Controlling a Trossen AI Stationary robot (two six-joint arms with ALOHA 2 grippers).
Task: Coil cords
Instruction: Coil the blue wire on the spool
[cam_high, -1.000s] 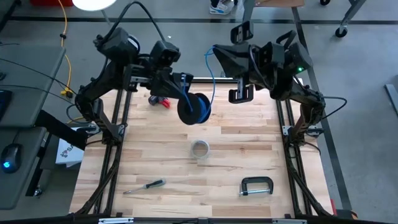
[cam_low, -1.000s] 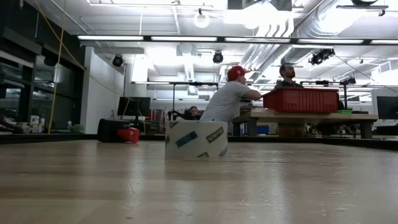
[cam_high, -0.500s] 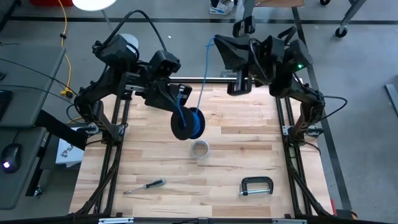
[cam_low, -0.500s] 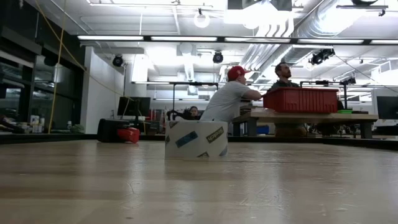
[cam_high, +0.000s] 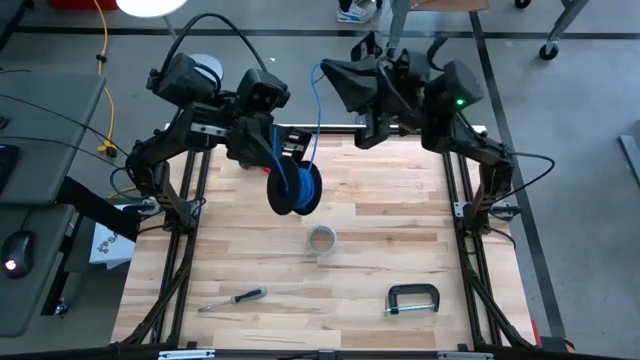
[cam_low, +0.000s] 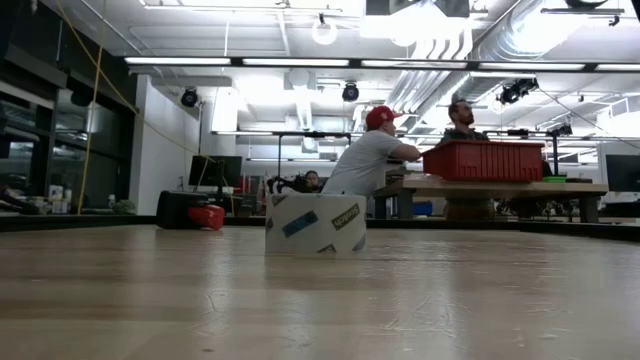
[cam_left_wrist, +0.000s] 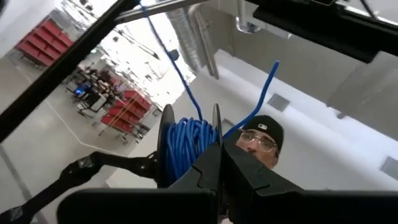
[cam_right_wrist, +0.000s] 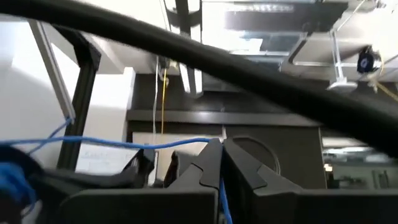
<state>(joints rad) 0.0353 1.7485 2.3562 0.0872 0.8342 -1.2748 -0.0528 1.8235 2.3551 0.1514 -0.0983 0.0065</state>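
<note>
A black spool (cam_high: 295, 188) wound with blue cord (cam_left_wrist: 186, 146) hangs in the air over the far middle of the table, with my left gripper (cam_high: 286, 163) shut on it. From the spool a strand of the blue cord (cam_high: 315, 115) rises to my right gripper (cam_high: 323, 72), which is shut on it above the table's far edge. A short free end of the cord (cam_left_wrist: 267, 81) sticks out beside the spool. Neither gripper shows in the low view. My left gripper pinches the rim of one spool flange (cam_left_wrist: 216, 132) between its two fingers (cam_left_wrist: 205, 171). The spool is lifted clear of the table, its axle roughly level. My right gripper pinches the blue cord strand (cam_right_wrist: 186, 144) between its fingertips (cam_right_wrist: 211, 158). The strand runs nearly straight away to the spool, and another stretch of it (cam_right_wrist: 222, 202) passes back between the fingers.
A roll of tape (cam_high: 321, 240) stands at the table's middle, also in the low view (cam_low: 315, 224). A screwdriver (cam_high: 232, 298) lies near left and a C-clamp (cam_high: 412, 298) near right. People work at benches beyond the table.
My right gripper has moved toward the table's left with the cord and rolled about its own line. My left gripper has tipped, and the spool has swung a little toward the table's left. The strand between them now runs steeper and shorter.
</note>
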